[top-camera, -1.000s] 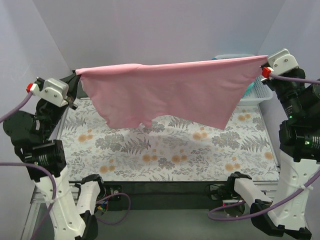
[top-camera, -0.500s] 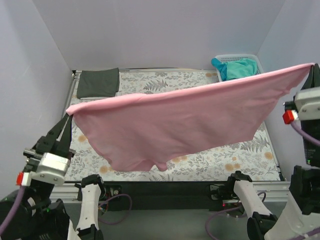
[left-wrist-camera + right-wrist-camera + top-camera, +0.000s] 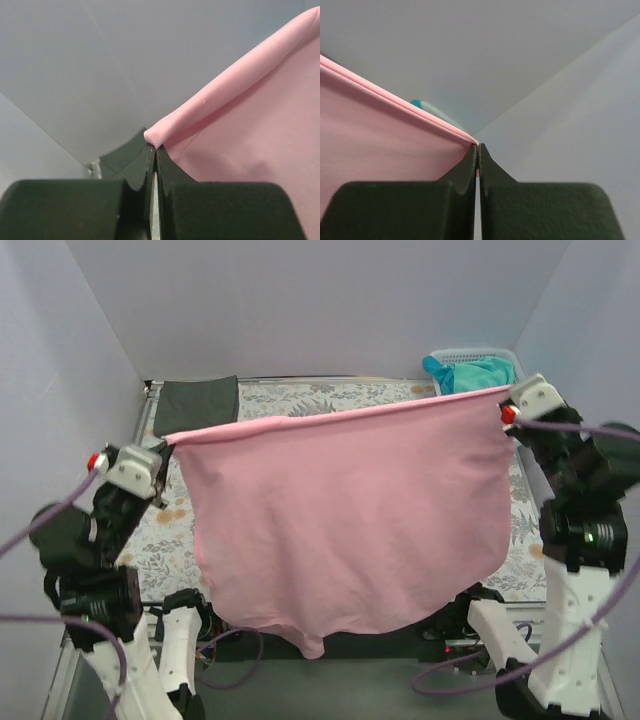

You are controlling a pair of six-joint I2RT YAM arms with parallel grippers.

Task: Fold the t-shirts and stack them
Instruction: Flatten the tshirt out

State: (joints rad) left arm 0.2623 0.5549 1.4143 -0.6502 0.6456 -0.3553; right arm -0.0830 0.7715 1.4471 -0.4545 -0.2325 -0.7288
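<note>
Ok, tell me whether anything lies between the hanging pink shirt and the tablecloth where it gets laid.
Nothing visible does. The pink shirt hangs stretched, hiding most of the tablecloth. The folded grey shirt and the basket with the teal shirt sit in the far corners, off to the sides.

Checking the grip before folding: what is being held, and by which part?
The pink t-shirt, by its upper corners: left fingers pinch one, right fingers the other.

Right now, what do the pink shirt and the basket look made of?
Pink shirt: likely soft, matte knit cloth; it drapes loosely and shows a fine dotted texture up close. Basket: probably pale plastic, judging by its thin smooth rim; mostly hidden.
</note>
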